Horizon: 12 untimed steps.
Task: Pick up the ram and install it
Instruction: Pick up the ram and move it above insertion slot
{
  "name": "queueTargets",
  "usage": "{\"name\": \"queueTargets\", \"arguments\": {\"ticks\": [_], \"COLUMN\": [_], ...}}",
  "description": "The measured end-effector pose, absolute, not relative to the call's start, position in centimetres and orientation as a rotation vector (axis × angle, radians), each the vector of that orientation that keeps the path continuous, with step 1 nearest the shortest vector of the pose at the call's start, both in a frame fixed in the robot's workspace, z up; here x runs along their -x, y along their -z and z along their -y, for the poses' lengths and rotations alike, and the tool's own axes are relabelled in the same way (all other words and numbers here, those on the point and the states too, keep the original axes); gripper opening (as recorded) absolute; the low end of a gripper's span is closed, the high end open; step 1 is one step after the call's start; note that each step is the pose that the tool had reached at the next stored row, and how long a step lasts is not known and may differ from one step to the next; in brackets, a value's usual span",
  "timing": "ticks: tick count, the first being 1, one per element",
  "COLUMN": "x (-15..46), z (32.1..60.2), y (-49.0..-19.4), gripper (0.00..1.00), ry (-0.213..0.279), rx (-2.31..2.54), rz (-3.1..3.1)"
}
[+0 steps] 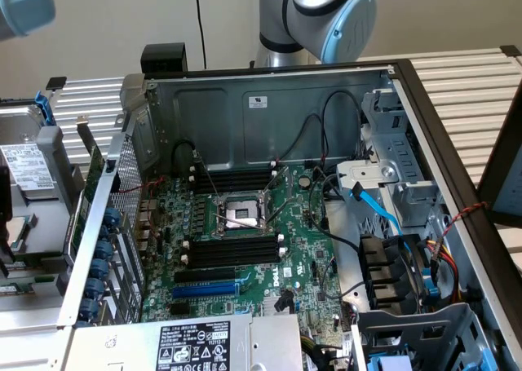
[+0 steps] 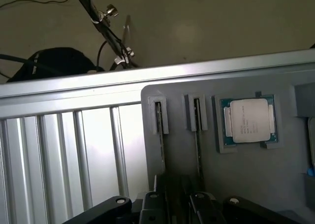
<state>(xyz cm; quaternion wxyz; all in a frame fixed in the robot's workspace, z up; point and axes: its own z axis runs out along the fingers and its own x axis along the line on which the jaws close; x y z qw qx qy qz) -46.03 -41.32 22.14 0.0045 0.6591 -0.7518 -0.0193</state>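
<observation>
Though seen only edge-on, taken as the ram [image 1: 88,196]: a long green strip standing on edge at the exterior view's left, just outside the side wall of the open case [image 1: 245,130]. Not held, not seated.

In the wrist view, a grey tray [image 2: 256,184] with two narrow holder slots [image 2: 160,128], a thin dark line inside each. Impossible to tell whether a stick's top edge or plain shadow. Beside those, a processor [image 2: 248,120] lying in its own pocket. Hovering above the tray, roughly in line with the two slots, the gripper [image 2: 172,207]. Cannot tell whether spread or pressed together.

Around the centre of the exterior frame, black memory slots [image 1: 232,250] on both sides of the bare socket [image 1: 242,214], with no green stick in any.

Likely trouble from here:
- Gripping so thin a board off-centre or askew, hence tilting or jamming in the holder.
- Clipping the case wall, so close beside the stick.
- A weak hold, hence slipping on the way over.
- Meeting a slot at an angle, hence bent contacts or a half-seated stick.
</observation>
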Motion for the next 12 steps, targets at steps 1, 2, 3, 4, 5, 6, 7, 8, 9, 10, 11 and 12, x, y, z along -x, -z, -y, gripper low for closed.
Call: {"name": "queueTargets", "arguments": {"ticks": [1, 2, 3, 4, 5, 6, 7, 8, 9, 10, 11, 12], "x": [46.03, 46.02, 46.02, 46.03, 46.03, 46.03, 46.03, 46.03, 46.03, 46.03, 46.03, 46.02], "z": [41.32, 41.32, 41.32, 41.33, 41.33, 41.34, 41.34, 41.33, 41.34, 41.34, 41.34, 41.34], "y": [-22.14, -22.14, -22.14, -22.14, -22.13, -22.1, -22.07, -22.04, -22.0, -21.97, -21.94, -21.91], "gripper": [0.27, 0.27, 0.27, 0.27, 0.27, 0.27, 0.27, 0.27, 0.27, 0.27, 0.27, 0.27], "ry": [0.06, 0.06, 0.06, 0.06, 0.06, 0.06, 0.06, 0.06, 0.06, 0.06, 0.06, 0.06], "rx": [-2.065, -2.065, -2.065, -2.065, -2.065, -2.066, -2.069, -2.072, -2.076, -2.083, -2.093, -2.102], "rz": [2.355, 2.355, 2.355, 2.355, 2.355, 2.354, 2.352, 2.349, 2.345, 2.338, 2.33, 2.321]}}
